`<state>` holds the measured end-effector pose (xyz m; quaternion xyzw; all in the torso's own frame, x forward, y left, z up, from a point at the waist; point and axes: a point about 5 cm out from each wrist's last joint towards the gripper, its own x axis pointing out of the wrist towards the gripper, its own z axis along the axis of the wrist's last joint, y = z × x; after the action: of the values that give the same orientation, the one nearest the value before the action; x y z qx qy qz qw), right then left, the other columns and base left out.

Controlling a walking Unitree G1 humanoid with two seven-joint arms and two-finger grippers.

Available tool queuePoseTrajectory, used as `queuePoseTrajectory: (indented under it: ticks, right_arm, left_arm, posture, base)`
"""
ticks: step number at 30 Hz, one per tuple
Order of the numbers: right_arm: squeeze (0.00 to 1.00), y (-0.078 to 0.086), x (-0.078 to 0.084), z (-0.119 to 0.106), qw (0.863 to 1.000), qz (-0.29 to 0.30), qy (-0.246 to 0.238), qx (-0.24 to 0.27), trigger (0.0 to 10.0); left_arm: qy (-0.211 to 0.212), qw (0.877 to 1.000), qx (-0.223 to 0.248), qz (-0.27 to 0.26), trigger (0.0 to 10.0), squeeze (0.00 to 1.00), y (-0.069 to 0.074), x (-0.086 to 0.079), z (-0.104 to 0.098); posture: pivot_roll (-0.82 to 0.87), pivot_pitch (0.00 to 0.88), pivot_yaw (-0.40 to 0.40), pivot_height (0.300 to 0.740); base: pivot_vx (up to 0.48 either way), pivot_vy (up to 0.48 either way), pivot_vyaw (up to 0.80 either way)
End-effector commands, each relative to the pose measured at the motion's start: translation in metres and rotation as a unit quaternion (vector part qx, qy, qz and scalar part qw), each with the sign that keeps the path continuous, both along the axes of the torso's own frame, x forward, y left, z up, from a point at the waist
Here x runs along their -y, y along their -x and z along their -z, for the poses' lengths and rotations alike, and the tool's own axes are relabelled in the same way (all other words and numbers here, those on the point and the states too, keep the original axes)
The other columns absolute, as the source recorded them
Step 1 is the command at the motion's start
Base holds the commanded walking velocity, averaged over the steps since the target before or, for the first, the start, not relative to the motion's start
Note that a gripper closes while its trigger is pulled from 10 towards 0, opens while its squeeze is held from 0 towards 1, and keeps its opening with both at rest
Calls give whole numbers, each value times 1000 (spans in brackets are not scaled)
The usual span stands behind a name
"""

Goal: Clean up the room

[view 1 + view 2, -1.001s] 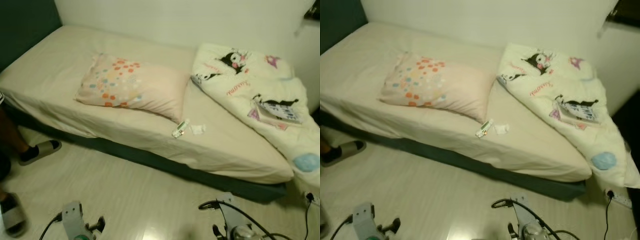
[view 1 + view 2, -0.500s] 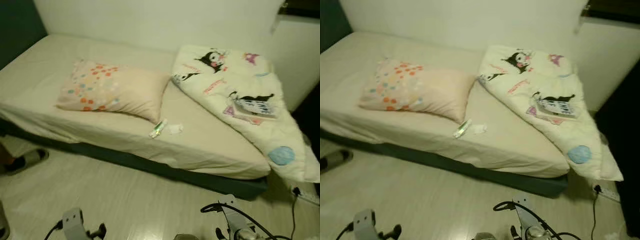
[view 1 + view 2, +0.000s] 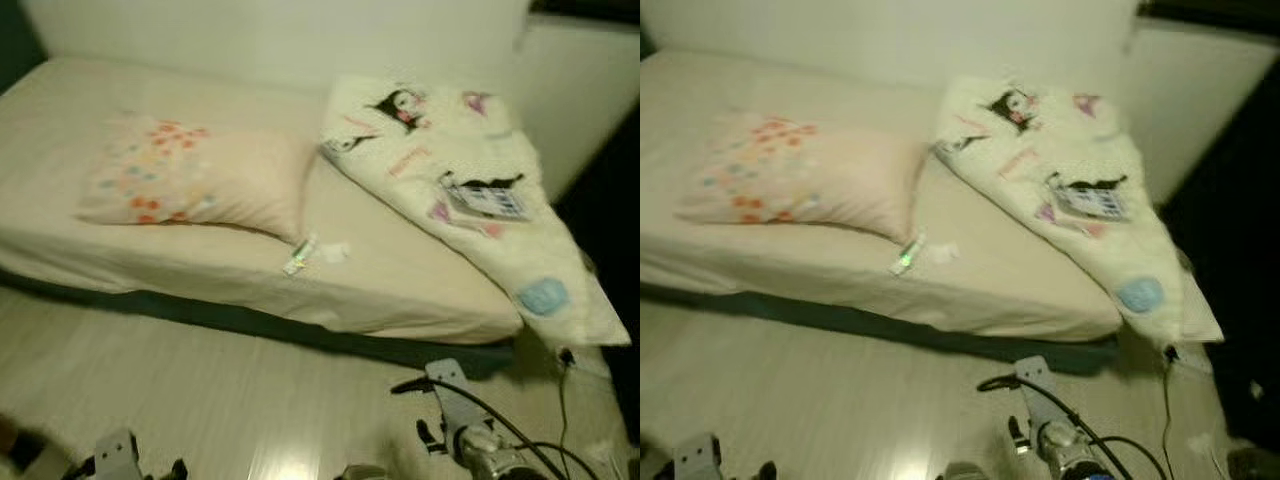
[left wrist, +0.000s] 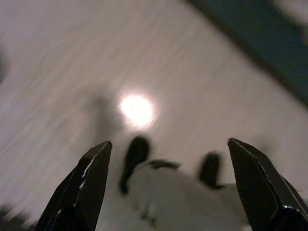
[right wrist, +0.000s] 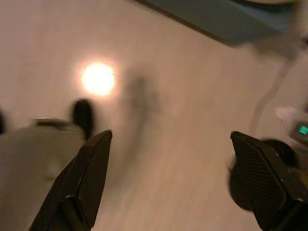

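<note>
Both the left gripper (image 4: 166,190) and right gripper (image 5: 168,180) hang spread and empty over the floor (image 3: 200,390), well short of the small tube (image 3: 299,256) and crumpled tissue (image 3: 333,252) at the bed's (image 3: 420,290) near edge, so blur from walking could spoil the reach.

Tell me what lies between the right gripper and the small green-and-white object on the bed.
Nothing visible blocks it. The open right gripper hangs low over bare floor; the green-and-white object lies near the mattress front edge, beside a crumpled white tissue, below the spotted pillow.
</note>
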<state>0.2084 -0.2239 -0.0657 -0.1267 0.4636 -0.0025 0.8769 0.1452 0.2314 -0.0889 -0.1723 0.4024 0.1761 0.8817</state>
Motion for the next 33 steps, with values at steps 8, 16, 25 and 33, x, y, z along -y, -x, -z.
queuePoseTrajectory:
  ticks: [8, 16, 25, 33]
  right_arm:
    - [0, 4, -6, 4, 1000, -7, -2, -5, 10000]
    - [0, 4, -5, 4, 1000, -3, -2, -4, 10000]
    - [0, -18, -17, -8, 999, -30, -28, 33, 10000]
    - [0, -34, -25, -17, 997, -39, -39, 56, 10000]
  left_arm:
    - [4, 1000, 28, -13, 10000, 0, -5, -6, -5]
    - [-9, 997, 75, 28, 10000, 0, -31, -7, -18]
    - [-43, 987, 136, 67, 10000, 0, -66, -3, -38]
    - [-52, 981, 162, 96, 10000, 0, -75, 4, -44]
  posture:
    - [-73, 0, 10, 740]
    - [-72, 0, 8, 740]
    - [-75, 0, 7, 740]
    - [-79, 0, 8, 740]
  base:
    - [316, 0, -98]
    - [317, 0, -750]
    - [318, 0, 0]
    - [321, 0, 0]
